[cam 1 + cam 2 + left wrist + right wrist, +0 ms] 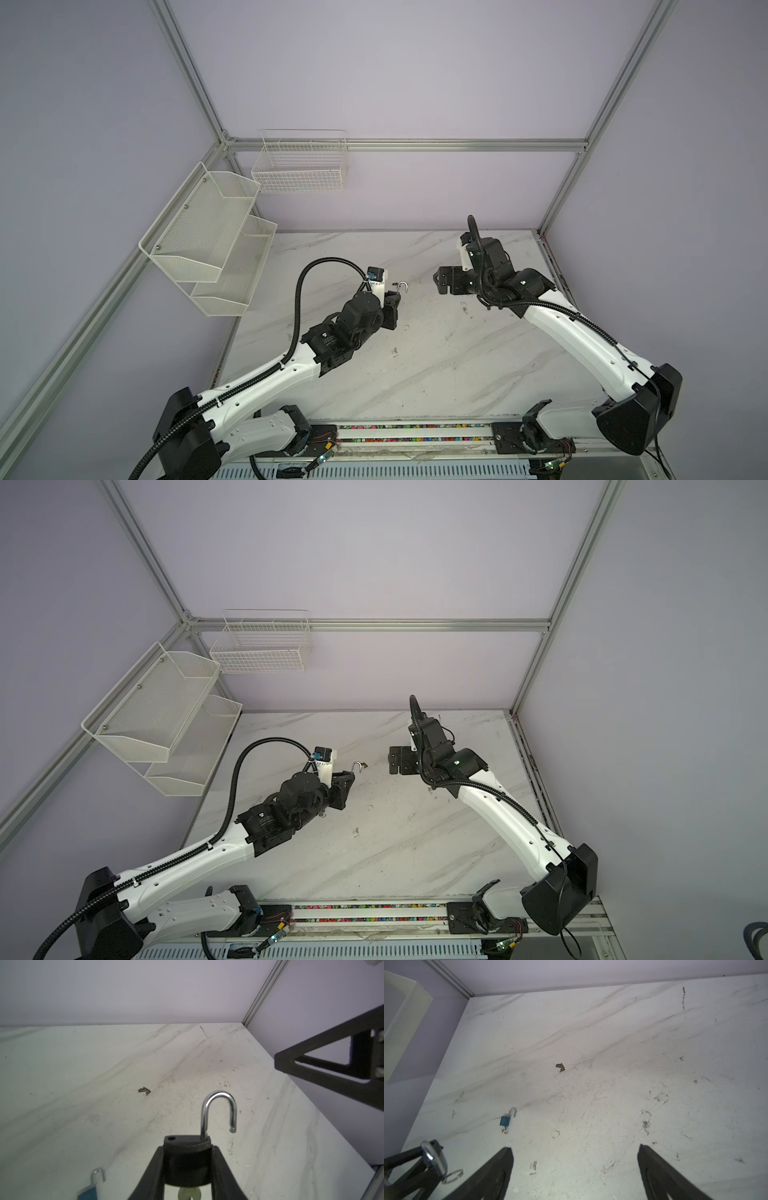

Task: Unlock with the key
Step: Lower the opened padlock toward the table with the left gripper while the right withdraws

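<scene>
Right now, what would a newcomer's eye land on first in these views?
The black padlock stands out: it is clamped in the left hand above the marble table, its silver shackle swung open. Facing it, the right hand stands wide open and empty. A small blue padlock, shackle open too, lies on the table near the left hand.
</scene>
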Robot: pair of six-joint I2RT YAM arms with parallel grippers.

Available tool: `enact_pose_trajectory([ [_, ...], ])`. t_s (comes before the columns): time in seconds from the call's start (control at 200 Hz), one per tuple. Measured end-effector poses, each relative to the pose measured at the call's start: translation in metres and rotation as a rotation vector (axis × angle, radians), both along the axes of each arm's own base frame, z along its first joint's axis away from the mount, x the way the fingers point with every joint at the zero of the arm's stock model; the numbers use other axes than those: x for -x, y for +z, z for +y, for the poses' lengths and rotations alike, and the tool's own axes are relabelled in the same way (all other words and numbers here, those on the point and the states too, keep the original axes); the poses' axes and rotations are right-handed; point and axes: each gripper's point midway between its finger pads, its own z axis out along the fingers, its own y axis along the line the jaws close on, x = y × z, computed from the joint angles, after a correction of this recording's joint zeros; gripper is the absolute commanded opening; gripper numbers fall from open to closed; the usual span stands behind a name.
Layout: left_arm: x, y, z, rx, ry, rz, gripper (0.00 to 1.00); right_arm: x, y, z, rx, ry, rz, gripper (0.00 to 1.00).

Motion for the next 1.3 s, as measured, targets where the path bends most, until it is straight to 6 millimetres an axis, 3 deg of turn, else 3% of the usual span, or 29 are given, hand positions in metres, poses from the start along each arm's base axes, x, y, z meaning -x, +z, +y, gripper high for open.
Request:
enact_pose_trajectory([
  [0.17, 0.004, -0.021, -0.020, 0.034, 0.061, 0.167, 0.00, -0.003, -0.023, -0.022, -0.059, -0.075, 0.027, 0.97],
  [0.365, 0.002, -0.066, -0.043, -0.021, 0.121, 0.331, 0.00, -0.010, -0.050, -0.057, -0.109, -0.177, 0.057, 0.97],
  [0.67, -0.005, -0.134, -0.072, -0.105, 0.194, 0.516, 0.00, -0.022, -0.071, -0.097, -0.155, -0.289, 0.066, 0.97],
  [0.93, -0.013, -0.170, -0.091, -0.154, 0.247, 0.603, 0.00, -0.030, -0.078, -0.112, -0.189, -0.331, 0.066, 0.97],
  [1.3, -0.013, -0.208, -0.104, -0.217, 0.261, 0.696, 0.00, -0.033, -0.080, -0.112, -0.195, -0.336, 0.048, 0.97],
])
